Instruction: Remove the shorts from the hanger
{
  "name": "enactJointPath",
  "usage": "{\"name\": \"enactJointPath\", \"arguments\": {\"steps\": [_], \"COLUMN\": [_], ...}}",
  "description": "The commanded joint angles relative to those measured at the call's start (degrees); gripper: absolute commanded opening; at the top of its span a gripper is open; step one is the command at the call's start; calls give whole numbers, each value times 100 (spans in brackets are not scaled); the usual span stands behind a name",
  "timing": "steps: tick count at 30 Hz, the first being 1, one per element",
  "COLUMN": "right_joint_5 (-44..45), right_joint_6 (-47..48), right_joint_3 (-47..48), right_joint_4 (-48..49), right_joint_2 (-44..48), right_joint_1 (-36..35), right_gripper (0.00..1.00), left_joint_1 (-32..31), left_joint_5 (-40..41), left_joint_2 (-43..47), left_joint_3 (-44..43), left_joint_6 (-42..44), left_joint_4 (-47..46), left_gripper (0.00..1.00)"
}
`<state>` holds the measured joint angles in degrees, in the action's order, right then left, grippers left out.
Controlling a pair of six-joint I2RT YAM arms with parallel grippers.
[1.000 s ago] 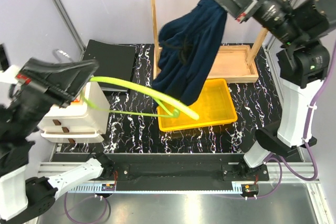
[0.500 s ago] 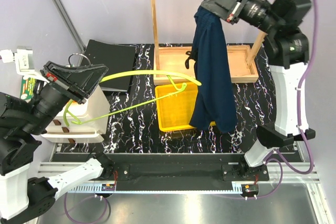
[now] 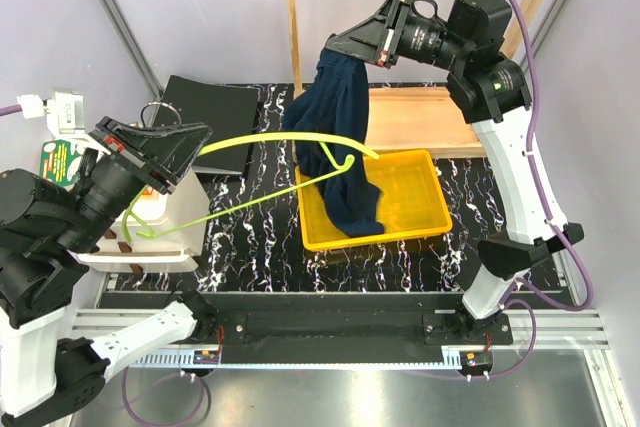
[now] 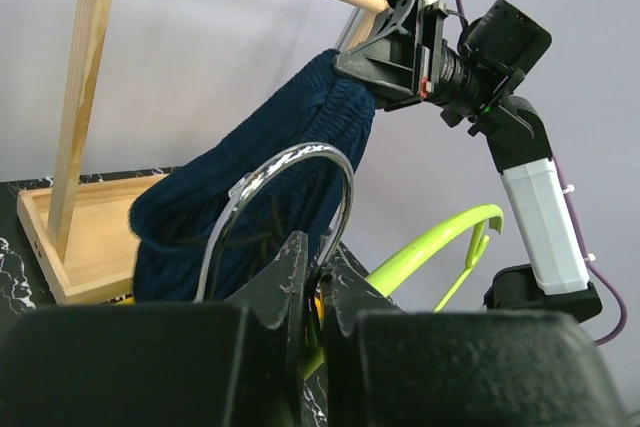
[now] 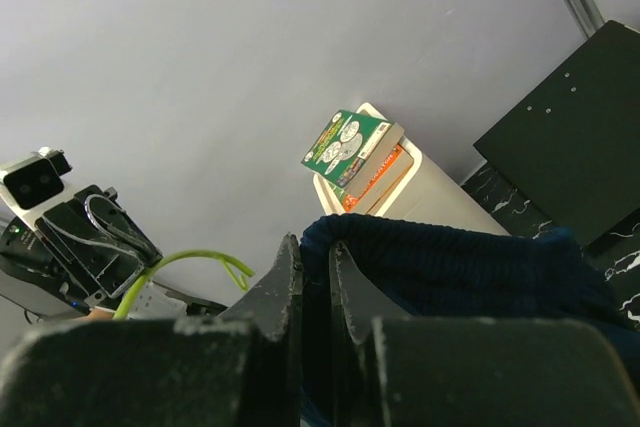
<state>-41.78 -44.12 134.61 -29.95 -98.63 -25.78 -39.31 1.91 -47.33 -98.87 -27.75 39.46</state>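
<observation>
The dark navy shorts (image 3: 338,142) hang from my right gripper (image 3: 335,47), which is shut on their top edge. Their lower end drapes into the yellow tray (image 3: 425,222). In the right wrist view the jaws (image 5: 315,247) pinch the ribbed fabric (image 5: 450,267). My left gripper (image 3: 192,139) is shut on the lime-green hanger (image 3: 290,139) near its silver hook (image 3: 158,112). The hanger is bare; its far end reaches across in front of the shorts. In the left wrist view the jaws (image 4: 318,247) grip the hook's base (image 4: 300,162), with the green arm (image 4: 430,247) and the shorts (image 4: 240,187) beyond.
A tall wooden rack frame (image 3: 290,37) stands on a wooden tray base (image 3: 440,117) behind the yellow tray. A black box (image 3: 210,112) lies at the back left. A white drawer unit (image 3: 150,237) with books on it (image 5: 355,147) is under my left arm.
My right gripper swung the shorts left, and their lower end settled into the yellow tray. My left gripper drew the bare hanger down.
</observation>
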Motion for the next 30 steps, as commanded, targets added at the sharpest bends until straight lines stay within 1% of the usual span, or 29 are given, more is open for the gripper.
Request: {"name": "enactJointPath", "arguments": {"steps": [1, 3, 4, 6, 7, 9, 10, 11, 13, 14, 15, 18, 19, 20, 23, 24, 25, 27, 28, 30], "right_joint_5": [-58, 20, 99, 459, 565, 662, 619, 557, 478, 330, 267, 223, 301, 372, 372, 451, 652, 890, 1100, 1181], "right_joint_6": [122, 271, 342, 605, 684, 747, 738, 738, 755, 756, 782, 1010, 1132, 1186, 1186, 1212, 1308, 1379, 1397, 1284], "right_joint_3": [-406, -837, -1449, -2146, -2793, -3412, -3954, -4212, -4808, -4943, -5048, -5173, -5164, -5164, -5304, -5409, -5471, -5585, -5638, -5874], "right_joint_4": [631, 649, 675, 772, 781, 824, 868, 903, 895, 869, 825, 465, 316, 245, 253, 253, 253, 262, 332, 560], "right_joint_2": [378, 589, 895, 1265, 1598, 1925, 2205, 2364, 2768, 2892, 2998, 3218, 3245, 3236, 3105, 3026, 2982, 2780, 2701, 2482], "right_joint_1": [12, 20, 3, 38, 90, 397, 555, 939, 1389, 1618, 2055, 2541, 2543, 2699, 2649, 2335, 2158, 1728, 1290, 918], "right_gripper": [0, 0, 0, 0, 0, 0, 0, 0, 0, 0, 0, 0, 0, 0, 0, 0, 0, 0, 0, 0], "left_joint_1": [11, 11, 11, 11, 11, 11, 2, 11, 11, 2, 11, 11, 11, 2, 2, 2, 11, 11, 11, 2], "left_joint_5": [90, 81, 81, 55, 29, -24, -68, -94, -138, -156, -156, -156, -156, -156, -156, -156, -295, -297, -288, -288], "left_joint_2": [84, 110, 136, 163, 163, 154, 137, 136, 110, 101, 93, 92, 92, 101, 128, 145, 154, 189, 207, 259], "left_joint_3": [17, 78, 104, 157, 175, 193, 193, 201, 219, 228, 245, 298, 316, 342, 429, 465, 500, 605, 658, 816], "left_joint_6": [42, 41, 41, 33, 41, 50, 50, 41, 32, 15, 15, 6, -3, -11, -11, -20, -29, -38, -81, -117], "left_joint_4": [-360, -352, -352, -352, -352, -352, -343, -351, -352, -360, -360, -369, -369, -378, -378, -378, -387, -413, -422, -474], "left_gripper": [0, 0, 0, 0, 0, 0, 0, 0, 0, 0, 0, 0, 0, 0, 0, 0, 0, 0, 0, 0]}}
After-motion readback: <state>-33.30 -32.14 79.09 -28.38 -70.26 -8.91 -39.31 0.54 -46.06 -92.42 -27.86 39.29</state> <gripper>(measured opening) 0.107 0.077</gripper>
